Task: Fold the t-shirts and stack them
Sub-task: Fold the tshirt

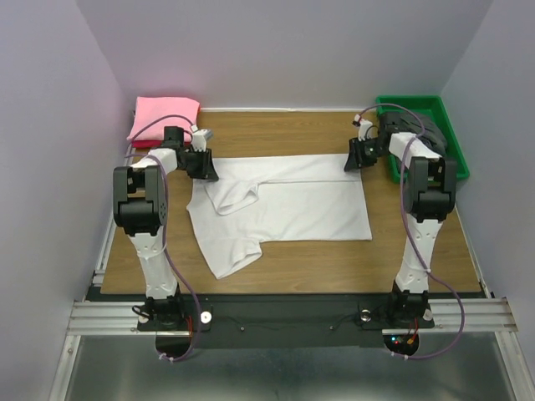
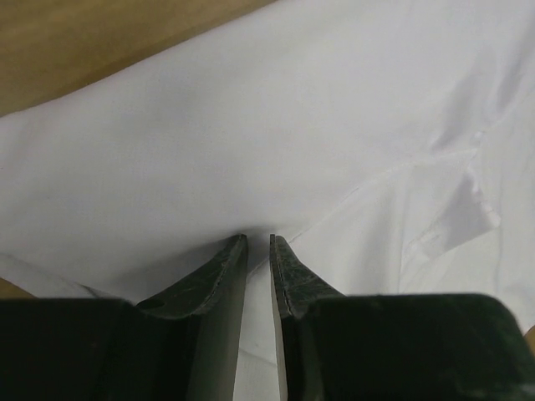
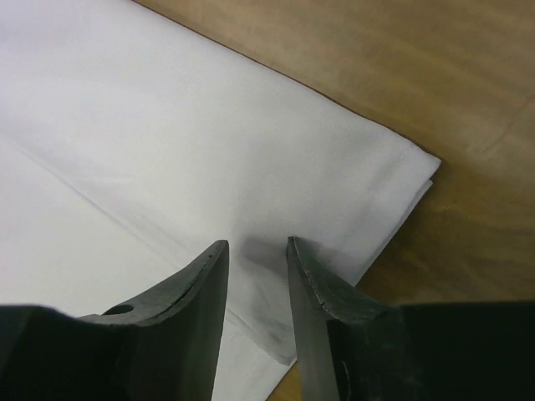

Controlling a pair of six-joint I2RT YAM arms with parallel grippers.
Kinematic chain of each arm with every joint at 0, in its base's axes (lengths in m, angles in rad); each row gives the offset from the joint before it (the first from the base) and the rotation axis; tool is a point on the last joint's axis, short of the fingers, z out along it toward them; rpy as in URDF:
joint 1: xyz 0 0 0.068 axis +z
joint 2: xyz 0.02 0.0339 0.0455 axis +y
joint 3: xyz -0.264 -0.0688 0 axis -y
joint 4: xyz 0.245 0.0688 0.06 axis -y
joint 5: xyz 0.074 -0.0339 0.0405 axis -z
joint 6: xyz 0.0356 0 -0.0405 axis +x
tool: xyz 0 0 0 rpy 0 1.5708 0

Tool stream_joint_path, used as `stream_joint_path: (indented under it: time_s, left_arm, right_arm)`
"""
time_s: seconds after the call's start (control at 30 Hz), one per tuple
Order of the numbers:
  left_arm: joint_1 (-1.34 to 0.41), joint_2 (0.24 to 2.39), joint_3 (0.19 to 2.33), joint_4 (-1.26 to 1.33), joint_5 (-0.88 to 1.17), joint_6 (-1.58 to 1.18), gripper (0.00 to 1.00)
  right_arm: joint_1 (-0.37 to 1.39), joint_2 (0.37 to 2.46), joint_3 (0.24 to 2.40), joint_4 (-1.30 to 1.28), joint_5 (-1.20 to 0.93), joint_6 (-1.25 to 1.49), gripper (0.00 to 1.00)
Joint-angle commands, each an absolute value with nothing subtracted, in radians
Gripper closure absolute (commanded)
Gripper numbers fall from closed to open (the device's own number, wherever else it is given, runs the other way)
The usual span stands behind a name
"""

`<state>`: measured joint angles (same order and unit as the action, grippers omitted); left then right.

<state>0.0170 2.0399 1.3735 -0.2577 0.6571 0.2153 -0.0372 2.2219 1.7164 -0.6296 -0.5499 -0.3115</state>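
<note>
A white t-shirt lies flat on the table, its upper part folded over and one sleeve sticking out toward the near left. My left gripper sits low over the shirt's far left corner. Its jaws stand only narrowly apart, with flat fabric showing between them. My right gripper is over the shirt's far right corner, jaws open, casting a shadow on the cloth. A folded pink t-shirt lies at the back left.
A green bin holding dark cloth stands at the back right, right beside my right arm. Bare wooden table shows in front of the shirt and behind it. Purple walls close in on the left, right and back.
</note>
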Motion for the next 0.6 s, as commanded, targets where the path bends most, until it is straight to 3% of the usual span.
stream_joint_path:
  time_s: [0.0, 0.17, 0.3, 0.57]
  left_arm:
    - [0.034, 2.086, 1.526, -0.329, 0.635, 0.268, 0.65]
    - [0.032, 1.935, 1.568, -0.475, 0.716, 0.402, 0.53]
    - [0.032, 1.757, 1.471, -0.582, 0.729, 0.569, 0.50]
    - [0.003, 1.455, 1.097, -0.715, 0.621, 0.906, 0.49]
  right_arm:
    - [-0.028, 2.255, 1.801, -0.620, -0.486, -0.301, 0.56]
    - [-0.026, 2.080, 1.766, -0.689, -0.546, -0.348, 0.43]
    - [-0.018, 1.889, 1.585, -0.796, -0.560, -0.506, 0.36]
    - [0.048, 1.515, 1.160, -0.870, -0.410, -0.702, 0.38]
